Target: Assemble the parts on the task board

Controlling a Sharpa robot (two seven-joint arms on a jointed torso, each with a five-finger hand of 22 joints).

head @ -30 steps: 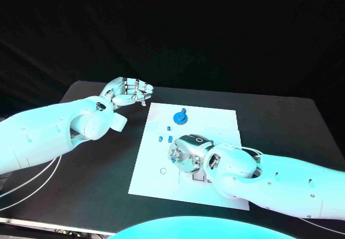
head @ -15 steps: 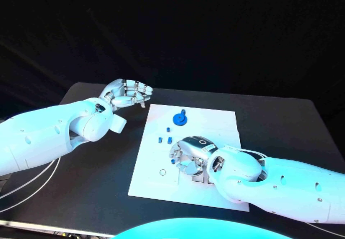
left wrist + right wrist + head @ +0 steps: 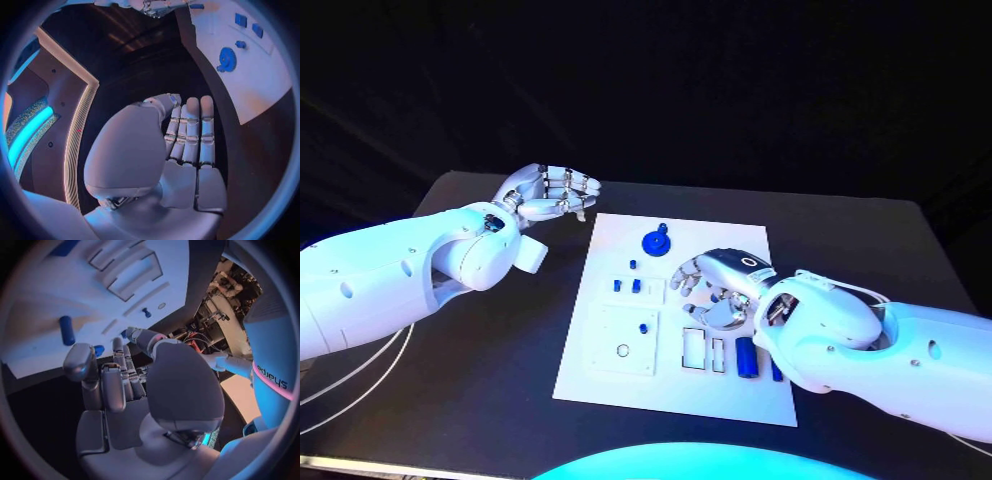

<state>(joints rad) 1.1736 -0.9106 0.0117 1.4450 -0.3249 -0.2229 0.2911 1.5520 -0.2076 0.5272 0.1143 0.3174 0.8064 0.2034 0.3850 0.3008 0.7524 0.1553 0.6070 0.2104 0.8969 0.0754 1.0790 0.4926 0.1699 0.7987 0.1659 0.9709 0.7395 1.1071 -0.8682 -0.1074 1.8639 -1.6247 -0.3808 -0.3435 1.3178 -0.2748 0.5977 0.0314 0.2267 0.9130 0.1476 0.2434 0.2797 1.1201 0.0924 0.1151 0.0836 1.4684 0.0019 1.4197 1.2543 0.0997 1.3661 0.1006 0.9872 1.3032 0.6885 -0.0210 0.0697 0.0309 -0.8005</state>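
1. Hovering over the centre-right of the task board (image 3: 661,385), your right hand (image 3: 718,290) has its fingers curled loosely inward; you cannot tell whether it holds anything.
2. Look just below that hand in the head view: a long blue part (image 3: 746,357) lies on the board's lower right, upright in the frame, beside two rectangular cut-outs (image 3: 704,350).
3. Note the round blue gear-like part (image 3: 655,241) near the board's upper edge, above and to the left of your right hand and apart from it.
4. Small blue parts (image 3: 635,286) sit in a short row left of centre on the board, just left of the right hand's fingers.
5. Your left hand (image 3: 553,190) rests off the board at the upper left of the frame, fingers curled in on nothing, well apart from every part.
6. Beneath it all lies the black table (image 3: 473,380), with a dark backdrop filling the upper half of the head view.
7. On the board's lower left, a raised white plate (image 3: 629,340) carries a small oval opening and one small blue piece.
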